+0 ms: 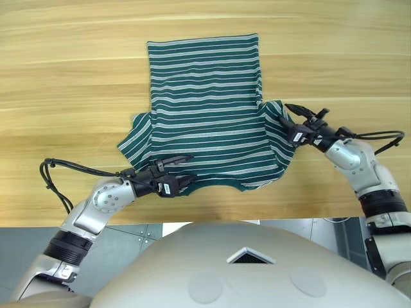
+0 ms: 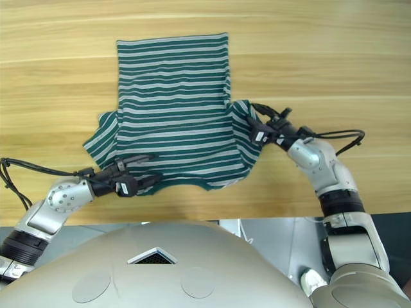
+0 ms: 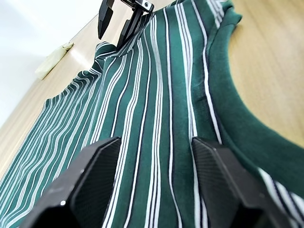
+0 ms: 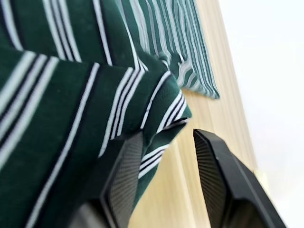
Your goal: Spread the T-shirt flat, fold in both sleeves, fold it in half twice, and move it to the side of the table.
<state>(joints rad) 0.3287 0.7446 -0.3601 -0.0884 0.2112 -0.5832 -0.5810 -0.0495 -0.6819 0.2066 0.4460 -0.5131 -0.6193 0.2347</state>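
Left tool (image 1: pixel 191 168) spread over T-shirt (image 1: pixel 205 96) collar; right tool (image 1: pixel 286 117) agape at sleeve edge.

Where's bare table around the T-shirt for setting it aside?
Wide bare table on both sides of the T-shirt, roomiest at the far left and far right; also a strip beyond its hem. Crowded along the near edge: left pincer at the collar, right pincer at the right sleeve.
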